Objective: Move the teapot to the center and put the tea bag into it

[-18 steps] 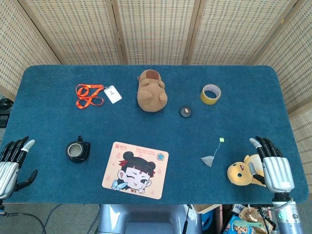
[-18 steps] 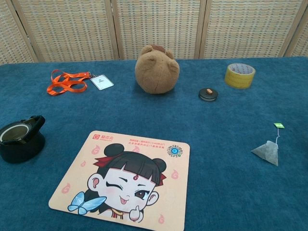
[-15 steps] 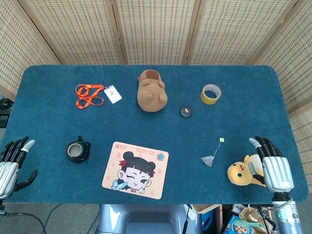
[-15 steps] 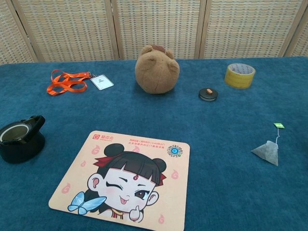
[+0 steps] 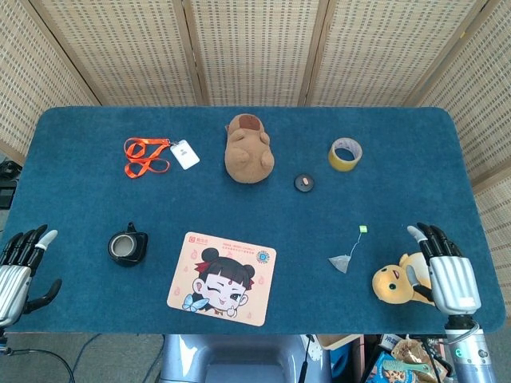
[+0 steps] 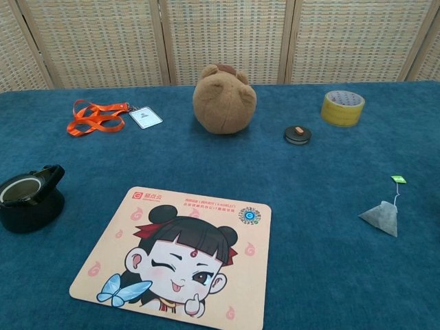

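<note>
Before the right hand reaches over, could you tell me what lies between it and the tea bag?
In the head view, an orange plush toy lies beside the right hand, partly between it and the tea bag; otherwise bare blue cloth.

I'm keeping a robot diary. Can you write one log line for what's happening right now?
stage: not started | teapot: left of mat, lid off | tea bag: on table | left hand: open, idle | right hand: open, idle

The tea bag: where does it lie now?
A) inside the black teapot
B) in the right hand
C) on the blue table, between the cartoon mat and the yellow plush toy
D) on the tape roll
C: the tea bag lies flat on the table, right of the cartoon mat, left of the yellow plush toy, unheld.
</note>
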You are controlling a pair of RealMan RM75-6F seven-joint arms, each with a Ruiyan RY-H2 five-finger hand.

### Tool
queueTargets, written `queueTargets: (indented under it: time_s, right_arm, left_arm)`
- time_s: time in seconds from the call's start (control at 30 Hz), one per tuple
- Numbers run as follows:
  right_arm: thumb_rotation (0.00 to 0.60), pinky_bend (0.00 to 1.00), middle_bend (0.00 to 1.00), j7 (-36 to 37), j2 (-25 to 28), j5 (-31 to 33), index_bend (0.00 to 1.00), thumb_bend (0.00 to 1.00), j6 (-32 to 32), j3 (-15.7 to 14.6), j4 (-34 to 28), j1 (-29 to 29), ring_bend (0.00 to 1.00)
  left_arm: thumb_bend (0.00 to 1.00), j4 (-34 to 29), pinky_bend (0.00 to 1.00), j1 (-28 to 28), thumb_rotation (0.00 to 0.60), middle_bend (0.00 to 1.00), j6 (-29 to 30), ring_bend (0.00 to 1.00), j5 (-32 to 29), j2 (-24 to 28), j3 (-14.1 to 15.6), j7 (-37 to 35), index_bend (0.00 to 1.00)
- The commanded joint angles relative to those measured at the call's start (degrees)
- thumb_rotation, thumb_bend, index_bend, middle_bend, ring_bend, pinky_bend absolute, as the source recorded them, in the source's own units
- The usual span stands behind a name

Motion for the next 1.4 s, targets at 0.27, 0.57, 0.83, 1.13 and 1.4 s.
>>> queueTargets:
  time_s: [0.27, 0.57, 0.83, 1.13, 1.4]
  right_arm:
    - [0.600, 0.31, 0.21, -0.1, -0.1, 0.2, 0.18, 0.57, 0.1, 0.0, 0.1, -0.1, 0.14]
    - [0.600, 0.31, 0.21, -0.1, -0.2, 0.8, 0.18, 0.57, -0.2, 0.0, 0.3, -0.2, 0.14]
    - [0.600, 0.31, 0.21, 0.1, -0.2, 1.0, 0.18, 0.57, 0.0, 0.0, 0.6, -0.4, 0.14]
    - [0.600, 0.31, 0.21, 0.7, -0.1, 1.3, 0.18, 0.57, 0.3, -0.1, 1.0, -0.9, 0.14]
    - [0.600, 0.31, 0.21, 0.8, -0.1, 1.4, 0.18, 0.57, 0.3, 0.0, 1.2, -0.9, 0.14]
  left_arm:
    - [0.38, -0.5, 0.00, -1.2, 0.600, 0.00, -2.9, 0.00, -0.3, 0.8, 0.4, -0.2, 0.03]
    - [0.38, -0.6, 0.00, -3.3, 0.600, 0.00, -7.0, 0.00, -0.6, 1.0, 0.9, 0.1, 0.03]
    - [0.36, -0.5, 0.00, -5.4, 0.600, 0.00, -10.6, 0.00, -1.7, -0.2, 0.6, 1.7, 0.03]
    - [0.36, 0.4, 0.00, -9.1, 0.600, 0.00, -16.1, 0.00, -3.7, -2.2, -0.4, 1.3, 0.04]
    - [0.36, 1.0, 0.00, -11.5, 0.600, 0.00, -19.2, 0.00, -4.6, -4.0, -0.8, 2.6, 0.09]
